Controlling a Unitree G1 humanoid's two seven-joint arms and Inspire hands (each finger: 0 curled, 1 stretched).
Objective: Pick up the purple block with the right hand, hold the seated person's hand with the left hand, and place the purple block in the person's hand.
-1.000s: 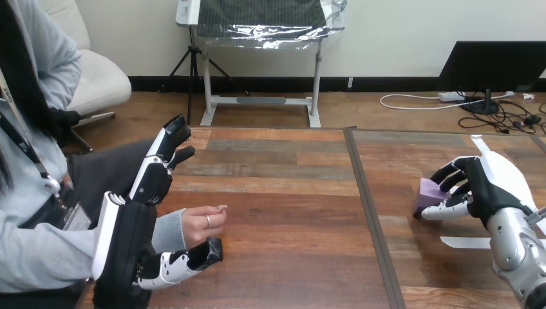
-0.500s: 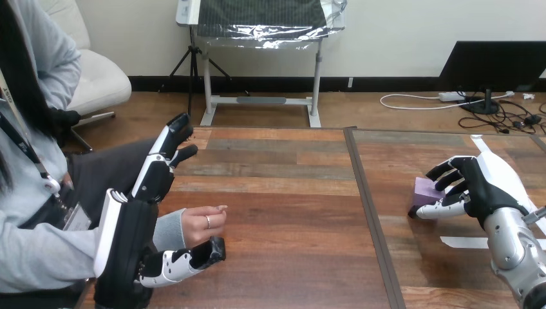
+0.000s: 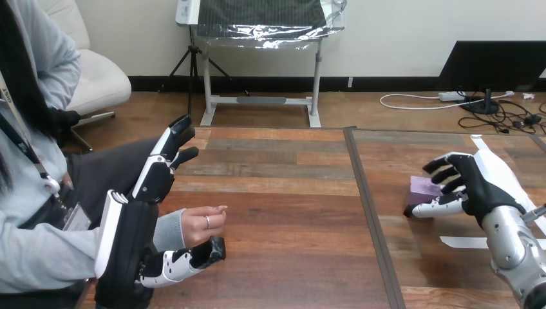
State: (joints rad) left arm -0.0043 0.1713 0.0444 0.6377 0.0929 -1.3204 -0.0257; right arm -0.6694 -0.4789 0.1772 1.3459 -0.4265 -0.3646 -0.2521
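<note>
Right hand (image 3: 480, 190): we see it low over the right part of the table (image 3: 283, 193). Its bent fingers reach over the far side of the purple block (image 3: 422, 188) and its thumb lies along the near side, but the block is not pinched between them.
Left hand (image 3: 132, 235): it is held on edge above the table's left. Its fingers are straight and point up and away from us, and its thumb lies low on the near side. It is not closed on anything.
Person's hand (image 3: 201, 222): it rests on the wood, loosely curled, between the left hand's straight fingers and its thumb. We cannot tell if the thumb touches it.
Block's place: it is right of the dark strip (image 3: 368, 206) and well apart from the person's hand. We cannot tell if it sits on the wood or hangs just above it.
Block's pointing: we see a light top face and a darker side turned toward us. Its right end hides behind the fingers, so we cannot tell its long way.
Edges: the table's far edge runs across behind both hands. The dark strip runs from that edge toward us, between the hands.
Open room: wide bare wood lies between the two hands. A flat tape strip (image 3: 465, 242) lies near the right hand, on our side.
</note>
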